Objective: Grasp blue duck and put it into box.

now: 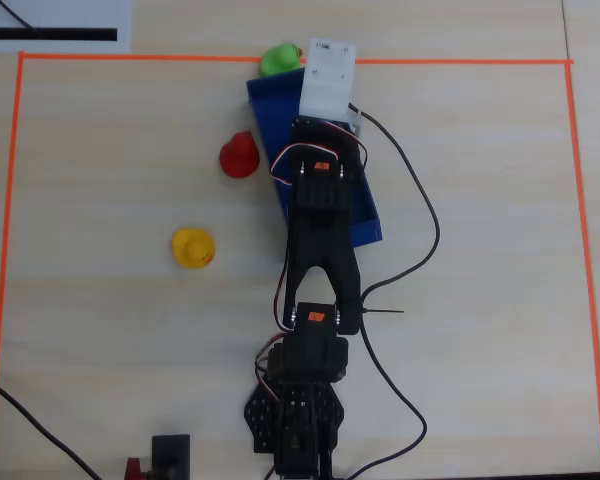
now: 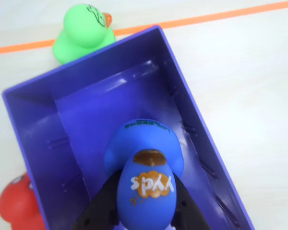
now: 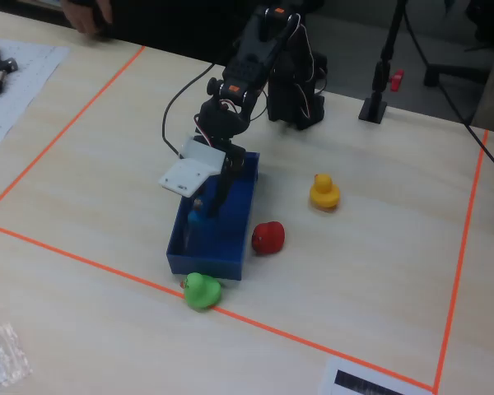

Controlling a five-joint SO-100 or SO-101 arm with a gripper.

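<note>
The blue duck (image 2: 145, 165) is bright blue with a brown patch and an orange logo on it. It sits between my black fingers (image 2: 103, 206) over the inside of the box (image 2: 96, 108). My gripper (image 2: 145, 189) is shut on it. In the fixed view the gripper (image 3: 209, 206) reaches down into the near half of the dark-blue box (image 3: 235, 239), with the duck (image 3: 194, 220) low between the walls. I cannot tell whether it touches the floor. In the overhead view the white wrist camera mount and the gripper hide the duck over the box (image 1: 268, 112).
A green duck (image 1: 279, 58) lies against the box's far end on the orange tape line (image 1: 460, 62). A red duck (image 1: 239, 155) sits close to the box's left wall. A yellow duck (image 1: 193, 248) stands further left. A black cable (image 1: 420, 200) runs right of the arm.
</note>
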